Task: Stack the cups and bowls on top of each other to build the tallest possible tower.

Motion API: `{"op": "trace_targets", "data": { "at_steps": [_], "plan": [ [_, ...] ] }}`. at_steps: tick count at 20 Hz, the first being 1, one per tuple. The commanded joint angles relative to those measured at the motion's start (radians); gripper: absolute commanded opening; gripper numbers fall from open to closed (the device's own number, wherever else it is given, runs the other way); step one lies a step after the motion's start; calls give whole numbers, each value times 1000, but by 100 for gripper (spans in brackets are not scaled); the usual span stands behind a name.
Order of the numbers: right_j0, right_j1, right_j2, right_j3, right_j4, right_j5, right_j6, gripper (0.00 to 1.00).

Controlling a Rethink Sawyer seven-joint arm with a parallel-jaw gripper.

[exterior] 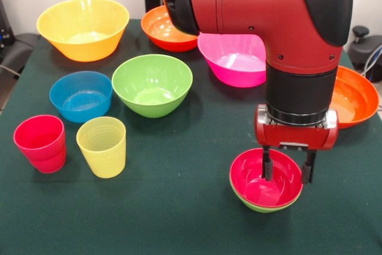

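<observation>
A red bowl (pixel 262 188) sits nested in a small light-green bowl (pixel 258 207) at the front right; these two make the tower. My gripper (pixel 287 168) hangs over its right rim, open, with one finger inside the red bowl and the other outside the rim. The red cup (pixel 40 143) and the yellow cup (pixel 102 146) stand upright side by side at the front left. A blue bowl (pixel 80 95) and a larger green bowl (pixel 152 85) stand behind them.
A yellow-orange bowl (pixel 83 28), an orange bowl (pixel 162 30) and a pink bowl (pixel 236 61) stand along the far side. Another orange bowl (pixel 358 97) is at the right edge, partly behind the arm. The dark green table (pixel 179 207) carries everything.
</observation>
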Motion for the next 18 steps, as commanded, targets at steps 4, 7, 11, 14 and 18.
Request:
{"op": "trace_targets", "data": {
  "at_steps": [4,7,11,14,18],
  "plan": [
    [20,11,60,-3,-59,78,-16,100],
    [20,-2,37,-10,-68,124,-24,100],
    [7,-31,31,28,-72,132,-38,100],
    [-8,-64,26,66,-77,143,-57,100],
    [-37,-110,24,107,-83,167,-91,100]
  ]
}}
